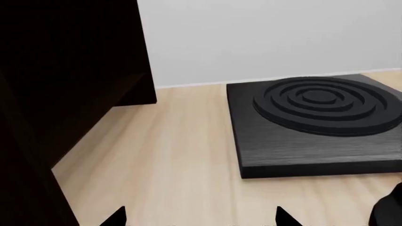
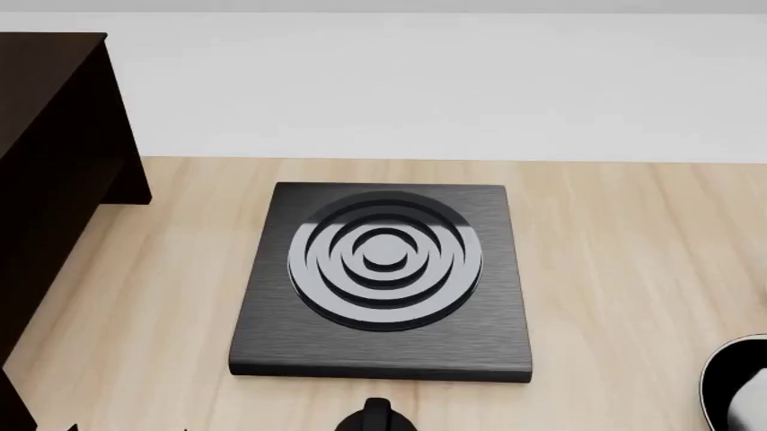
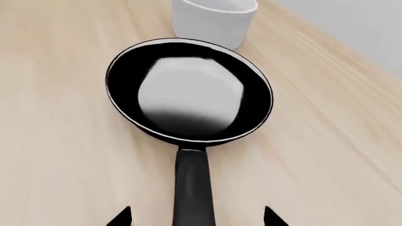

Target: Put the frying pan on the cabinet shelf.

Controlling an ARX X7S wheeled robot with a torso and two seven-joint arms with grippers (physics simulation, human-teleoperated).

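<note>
The frying pan (image 3: 188,89), black with a pale grey inside, lies on the wooden table in the right wrist view. Its long handle (image 3: 193,188) runs back toward the camera. My right gripper (image 3: 196,217) is open, one fingertip on each side of the handle and apart from it. In the head view only the pan's rim (image 2: 734,382) shows, at the lower right edge. The dark cabinet (image 2: 54,180) stands at the left; it also fills the left wrist view's side (image 1: 63,84). My left gripper (image 1: 201,219) is open and empty over bare wood beside the cabinet.
A square black burner plate (image 2: 383,278) with concentric rings lies mid-table; it also shows in the left wrist view (image 1: 314,122). A white cylindrical bowl (image 3: 213,19) stands just beyond the pan. A small black rounded part (image 2: 377,417) shows at the head view's bottom edge.
</note>
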